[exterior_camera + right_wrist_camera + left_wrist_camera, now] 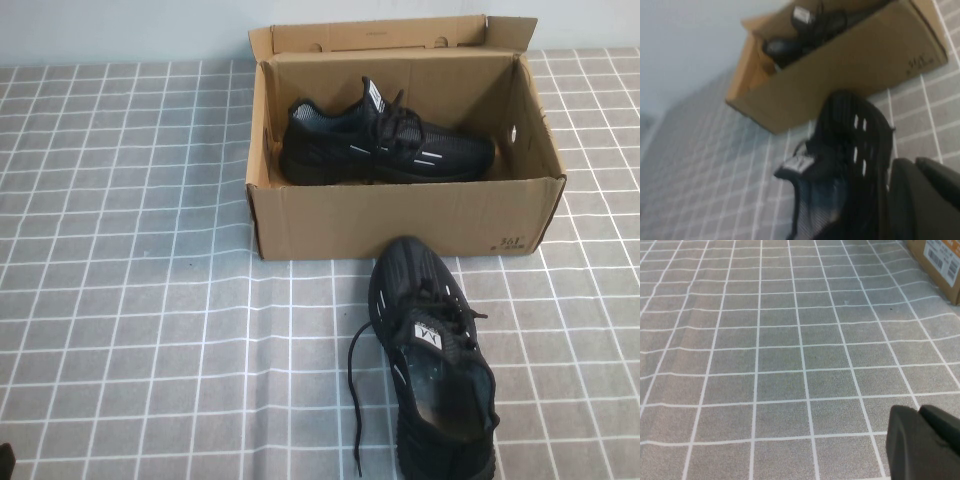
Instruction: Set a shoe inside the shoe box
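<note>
Counting two black shoes and one brown box on my gray checked counter (120,300).

One twin sneaker (385,145) lies inside the shoe box (400,215), whose lid is open. The shoe (430,365) sits on the counter just in front of the box, toe pointing at it, laces loose. My left end effector (922,445) is over bare counter, far from the shoes. My right end effector (925,200) is above and short of the shoe. Both are closed and holding nothing.
</note>
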Motion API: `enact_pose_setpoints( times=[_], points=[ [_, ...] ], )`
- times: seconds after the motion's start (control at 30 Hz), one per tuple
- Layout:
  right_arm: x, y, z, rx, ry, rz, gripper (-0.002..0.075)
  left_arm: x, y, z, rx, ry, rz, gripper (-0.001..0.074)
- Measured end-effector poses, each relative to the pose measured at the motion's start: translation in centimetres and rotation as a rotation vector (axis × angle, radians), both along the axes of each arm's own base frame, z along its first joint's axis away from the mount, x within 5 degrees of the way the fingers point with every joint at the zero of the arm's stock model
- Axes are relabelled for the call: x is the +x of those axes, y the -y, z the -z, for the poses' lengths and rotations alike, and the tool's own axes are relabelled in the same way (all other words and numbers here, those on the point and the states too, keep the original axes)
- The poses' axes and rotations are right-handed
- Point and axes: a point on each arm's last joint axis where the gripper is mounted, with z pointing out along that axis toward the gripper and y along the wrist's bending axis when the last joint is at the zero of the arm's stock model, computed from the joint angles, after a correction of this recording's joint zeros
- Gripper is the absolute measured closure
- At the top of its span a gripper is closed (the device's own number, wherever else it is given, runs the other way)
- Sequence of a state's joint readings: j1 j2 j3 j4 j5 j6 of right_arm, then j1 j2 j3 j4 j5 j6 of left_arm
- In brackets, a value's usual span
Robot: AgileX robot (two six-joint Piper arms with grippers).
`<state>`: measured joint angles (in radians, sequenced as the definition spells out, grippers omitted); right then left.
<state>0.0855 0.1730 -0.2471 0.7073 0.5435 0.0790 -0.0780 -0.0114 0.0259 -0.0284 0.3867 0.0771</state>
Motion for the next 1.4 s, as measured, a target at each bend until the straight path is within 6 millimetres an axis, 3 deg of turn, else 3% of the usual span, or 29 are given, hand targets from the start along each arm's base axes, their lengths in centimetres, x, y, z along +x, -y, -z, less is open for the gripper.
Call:
enact_pose_setpoints(
  times=[0.17, 0.37, 0.67, 0.8, 1.13, 1.4],
  points=[
    [1.7, -0.7, -2.1, -0.214, -0.208, -0.165, 0.0742, 0.0, 0.0, 0.0, 0.0, 0.0, 0.0, 0.0735],
    [5.6, -1.2, -3.5, -0.363, -0.353, -0.298, 0.0742, 0.0, 0.0, 0.0, 0.0, 0.0, 0.0, 0.0735],
    [11.9, -1.8, -5.5, -0.457, -0.397, -0.404, 0.0742, 0.0, 0.0, 0.0, 0.0, 0.0, 0.0, 0.0735],
    [13.6, -2.9, -6.6, -0.483, -0.372, -0.455, 0.0742, 0.0, 0.0, 0.0, 0.0, 0.0, 0.0, 0.0735],
    [15.3, -9.2, -8.1, -0.618, -0.295, -0.723, 0.0742, 0.0, 0.0, 0.0, 0.0, 0.0, 0.0, 0.0735],
    [15.2, -15.3, -7.6, -0.809, -0.282, -0.986, 0.0742, 0.0, 0.0, 0.0, 0.0, 0.0, 0.0, 0.0735]
  ],
)
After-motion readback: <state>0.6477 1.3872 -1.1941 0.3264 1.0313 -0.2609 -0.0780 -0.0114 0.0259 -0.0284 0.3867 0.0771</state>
